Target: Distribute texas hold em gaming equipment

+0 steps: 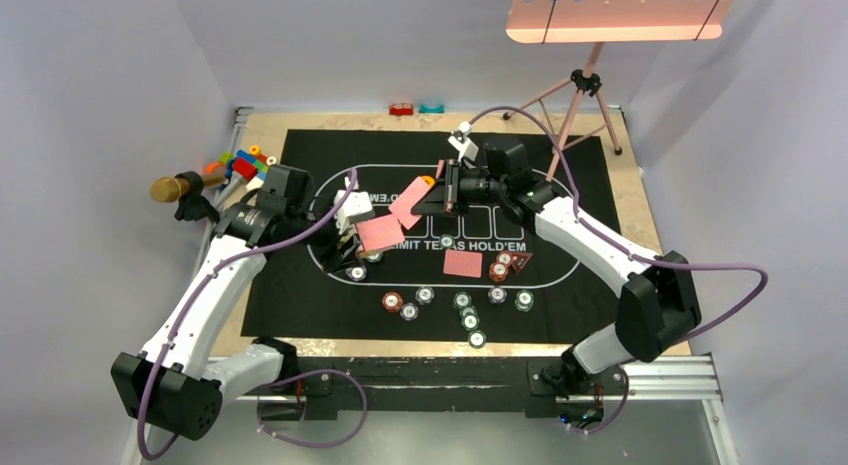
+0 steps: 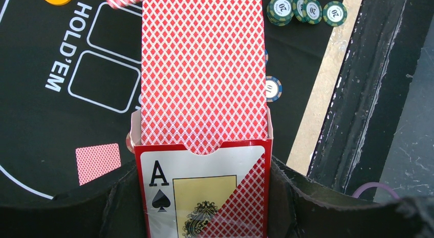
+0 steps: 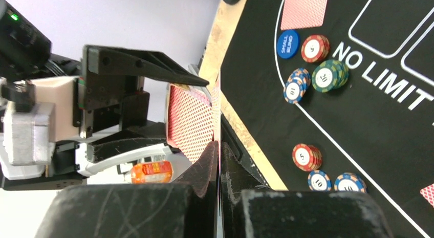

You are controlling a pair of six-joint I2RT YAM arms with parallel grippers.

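Note:
My left gripper [image 2: 203, 199] is shut on a red ace-of-spades card box [image 2: 204, 189], and pink-red-backed cards [image 2: 203, 69] stick far out of its open top. In the top view it [image 1: 350, 230] is over the mat's left side. My right gripper [image 3: 219, 164] is shut on one playing card [image 3: 219, 107], seen edge-on; in the top view that card [image 1: 410, 203] hangs near the left gripper. Another card [image 1: 463, 263] lies flat on the mat. Several striped chips [image 1: 462, 301] lie along the near oval line. A red triangle marker [image 1: 522, 262], an orange disc [image 1: 428, 180] and a blue disc [image 3: 287, 44] lie on the mat.
Toy bricks [image 1: 245, 165] and a gold-headed microphone [image 1: 178, 188] sit at the table's left edge. A pink tripod stand [image 1: 580, 95] rises at the back right. Two small red and teal items [image 1: 415, 109] lie at the far edge. Green chips [image 2: 302, 10] lie near the mat's edge.

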